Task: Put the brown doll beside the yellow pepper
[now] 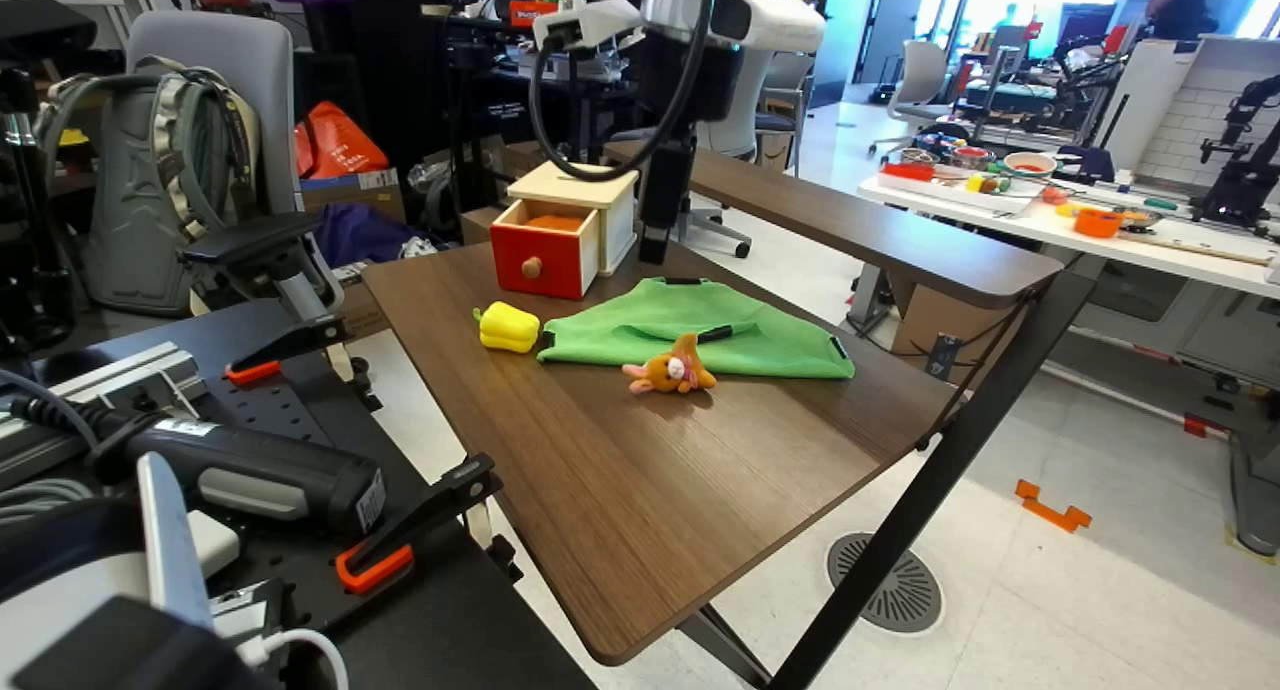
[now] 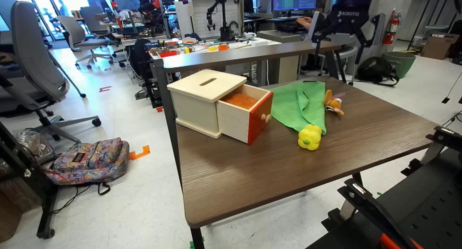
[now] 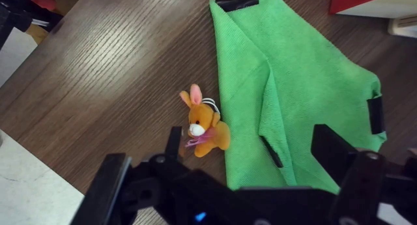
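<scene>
Brown wood-grain table in an exterior view: bare from the brown doll to the near rounded corner; the yellow pepper sits apart, nearer the left edge. In the wrist view, the doll lies at the edge of a green cloth: orange-brown plush, pink-lined ears, white muzzle, pink bow. The gripper spreads wide, holding nothing. In an exterior view, a red-fronted drawer juts from a pale box, orange material inside.
</scene>
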`<state>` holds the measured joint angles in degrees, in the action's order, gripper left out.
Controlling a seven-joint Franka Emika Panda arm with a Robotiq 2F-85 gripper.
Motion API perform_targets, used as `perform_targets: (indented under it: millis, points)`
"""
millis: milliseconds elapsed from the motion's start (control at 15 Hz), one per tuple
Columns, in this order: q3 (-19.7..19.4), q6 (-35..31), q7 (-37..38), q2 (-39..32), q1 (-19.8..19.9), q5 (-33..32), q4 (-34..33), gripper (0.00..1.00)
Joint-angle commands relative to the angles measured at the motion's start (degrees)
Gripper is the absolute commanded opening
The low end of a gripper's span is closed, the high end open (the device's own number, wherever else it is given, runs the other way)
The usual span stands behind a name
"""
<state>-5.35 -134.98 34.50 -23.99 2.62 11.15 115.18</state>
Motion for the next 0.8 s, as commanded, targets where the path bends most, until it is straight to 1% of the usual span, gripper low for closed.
perform_targets:
  millis: [0,267,600,667,733]
  points:
    - [-1.7,-2.7,1.1,-5.7,-0.5,0.1,-3.3,1.0]
    - [-2.8,-5.7,1.4,-11.7,-0.5,0.4,-6.5,1.0]
    - [-3.3,-6.2,1.9,-16.5,-0.4,0.9,-9.8,1.0]
    - [-3.2,-6.2,1.4,-17.1,-0.2,1.0,-10.2,0.75]
    - [-3.3,-6.4,1.4,-17.3,-0.4,0.9,-10.4,0.74]
